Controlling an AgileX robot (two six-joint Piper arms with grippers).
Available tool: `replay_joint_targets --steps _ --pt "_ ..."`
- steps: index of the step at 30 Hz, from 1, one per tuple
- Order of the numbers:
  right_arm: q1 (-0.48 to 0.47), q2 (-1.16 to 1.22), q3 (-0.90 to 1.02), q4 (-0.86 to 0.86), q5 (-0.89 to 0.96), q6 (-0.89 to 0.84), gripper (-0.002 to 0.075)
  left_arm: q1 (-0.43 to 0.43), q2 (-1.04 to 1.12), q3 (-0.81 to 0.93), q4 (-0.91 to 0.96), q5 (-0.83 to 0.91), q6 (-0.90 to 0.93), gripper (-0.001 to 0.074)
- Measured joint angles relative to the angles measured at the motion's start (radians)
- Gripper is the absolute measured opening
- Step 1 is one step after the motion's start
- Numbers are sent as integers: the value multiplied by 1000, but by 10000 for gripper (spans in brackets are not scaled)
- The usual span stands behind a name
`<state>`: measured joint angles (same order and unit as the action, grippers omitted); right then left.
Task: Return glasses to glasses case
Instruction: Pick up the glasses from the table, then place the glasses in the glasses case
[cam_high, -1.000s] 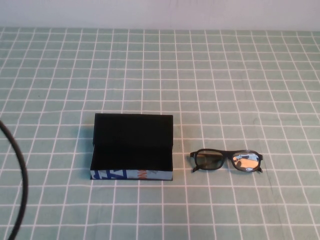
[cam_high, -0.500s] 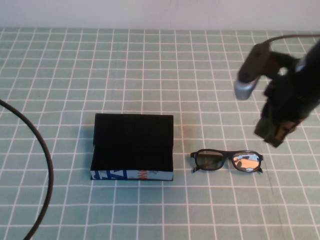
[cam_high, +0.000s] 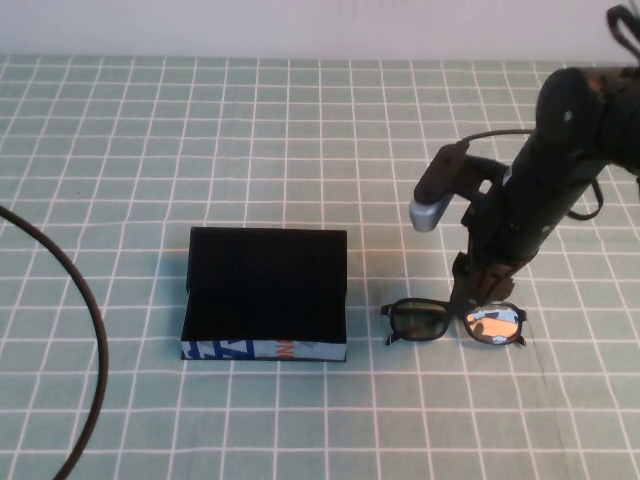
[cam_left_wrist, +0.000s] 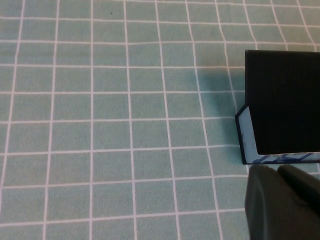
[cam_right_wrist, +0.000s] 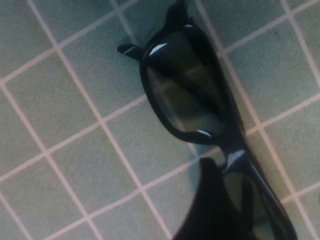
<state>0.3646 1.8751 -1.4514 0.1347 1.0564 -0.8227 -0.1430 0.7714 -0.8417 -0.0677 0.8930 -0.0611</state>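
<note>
From above, your right tool (cam_high: 478, 293) has dropped onto the bridge of the glasses (cam_high: 452, 321), right of the open glasses case (cam_high: 265, 293) on the desk (cam_high: 300, 130). Its wrist view can't tell you its spread. The left tool (cam_left_wrist: 282, 202) appears only in its wrist view, beside the case.

One glasses case (cam_high: 265, 293), one pair of glasses (cam_high: 452, 322), one cable (cam_high: 75, 330).

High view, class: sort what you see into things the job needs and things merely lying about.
Job: glasses; open glasses case; right gripper over the glasses' bridge; left gripper, near the case.
Lying about: black cable; checked tablecloth.
</note>
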Motion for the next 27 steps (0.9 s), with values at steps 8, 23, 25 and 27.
replay_joint_targets --steps 8,23,25,27 --pt "0 100 -4 7 -50 -2 362 0 0 0 0 2 0 -1" --pt "2 117 -226 160 143 -73 4 0 0 0 1 4 0 -1" --pt "11 117 -284 223 151 -92 3 0 0 0 1 4 0 -1" --pt "36 117 -339 256 153 -103 2 0 0 0 1 4 0 -1"
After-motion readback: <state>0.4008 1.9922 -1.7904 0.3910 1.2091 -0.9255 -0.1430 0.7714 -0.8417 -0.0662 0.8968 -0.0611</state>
